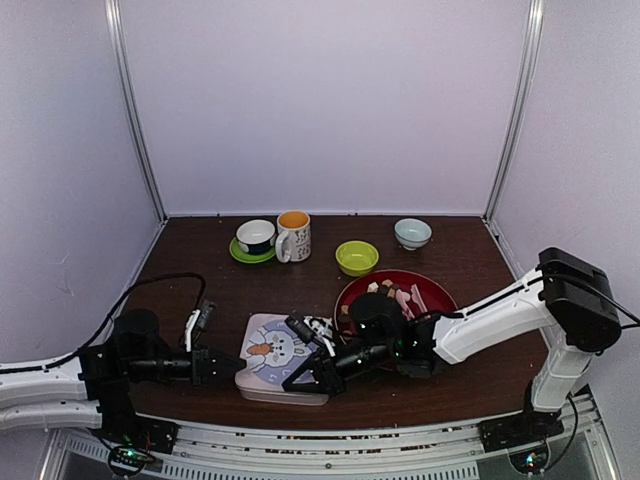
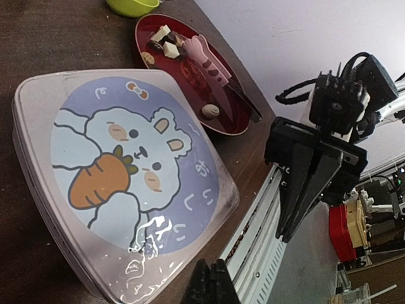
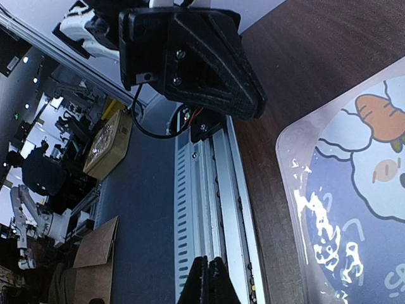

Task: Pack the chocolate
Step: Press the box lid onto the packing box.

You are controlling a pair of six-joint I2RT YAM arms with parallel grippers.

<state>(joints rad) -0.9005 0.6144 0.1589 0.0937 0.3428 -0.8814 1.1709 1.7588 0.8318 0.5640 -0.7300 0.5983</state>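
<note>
The chocolate point(image 1: 385, 290) lies in small brown, tan and white pieces on a red plate point(image 1: 440, 290). The left wrist view shows the chocolate point(image 2: 166, 45) heaped at the far end of the red plate point(image 2: 237, 126), with one piece apart. A closed box with a bunny-and-carrot lid point(image 1: 275, 352) sits left of the plate, also seen as the lid point(image 2: 126, 177) and the lid point(image 3: 354, 190). My left gripper point(image 1: 235, 370) point(image 2: 212, 282) is shut and empty at the box's left edge. At the box's front right corner, my right gripper point(image 1: 297, 382) point(image 3: 209, 282) is shut on nothing.
Pink tongs point(image 2: 212, 60) lie on the red plate. At the back stand a cup point(image 1: 256, 237) on a green saucer, a mug point(image 1: 294, 235), a green bowl point(image 1: 357, 257) and a pale blue bowl point(image 1: 412, 232). A metal rail point(image 1: 330, 445) runs along the near table edge.
</note>
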